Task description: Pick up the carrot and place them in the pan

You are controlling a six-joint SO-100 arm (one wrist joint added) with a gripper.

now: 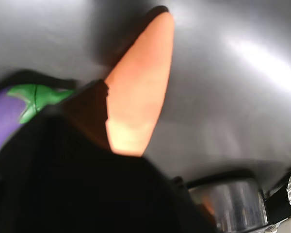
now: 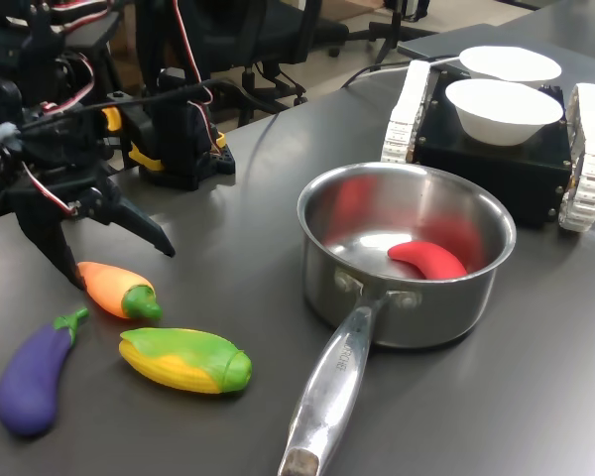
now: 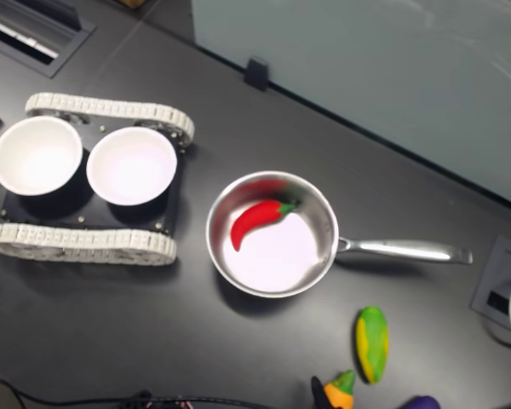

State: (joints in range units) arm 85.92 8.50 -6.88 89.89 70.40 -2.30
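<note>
Orange, soft-looking plastic, the carrot [image 2: 116,289] lies on the table [image 2: 228,228] by the eggplant [image 2: 32,371] and corn [image 2: 186,359], well apart from the pan [image 2: 405,260]. You should find it light, slightly yielding, perhaps slick; grip its thick middle. Your gripper [image 2: 119,264] stands spread wide, one finger [image 2: 52,246] down just beside the carrot's tapered end, holding nothing

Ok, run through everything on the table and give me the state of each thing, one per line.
gripper: open, straddling the carrot's tip
carrot: lying on the table, not lifted
pan: upright, holding a red chilli
corn: lying flat
eggplant: lying flat
two white bowls: upright, empty
</note>
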